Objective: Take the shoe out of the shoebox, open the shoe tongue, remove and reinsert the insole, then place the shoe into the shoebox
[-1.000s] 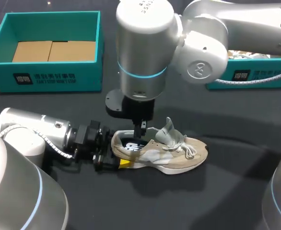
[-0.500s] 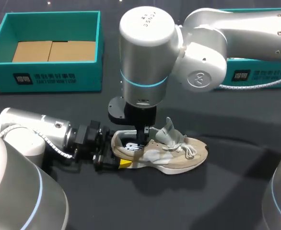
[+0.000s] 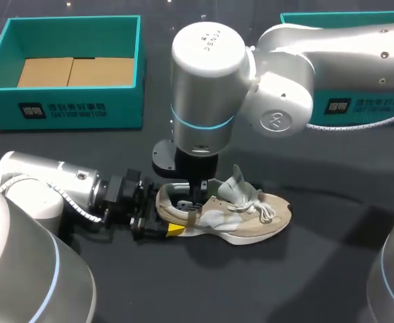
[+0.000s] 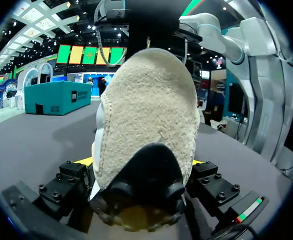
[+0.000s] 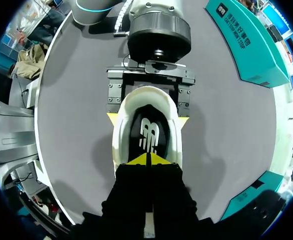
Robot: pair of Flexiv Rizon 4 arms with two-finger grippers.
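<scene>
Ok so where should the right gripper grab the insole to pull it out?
Probably the insole at its heel end, from straight above through the shoe opening. The shoe stands on its sole, heel clamped by the left gripper, tongue up, so only that rear part shows, under the right gripper.

1. This is a robot demonstration or test station. Two industrial arms, the left arm (image 3: pixel 49 195) and the right arm (image 3: pixel 207 87), share one table.
2. The table (image 3: pixel 331 269) under the right gripper (image 5: pixel 149 160) has a dark grey, round-edged top.
3. A teal printed shoebox (image 3: pixel 69 114) stands well beyond the left gripper (image 3: pixel 163 221). A second teal box (image 3: pixel 358 111) stands beyond the right gripper.
</scene>
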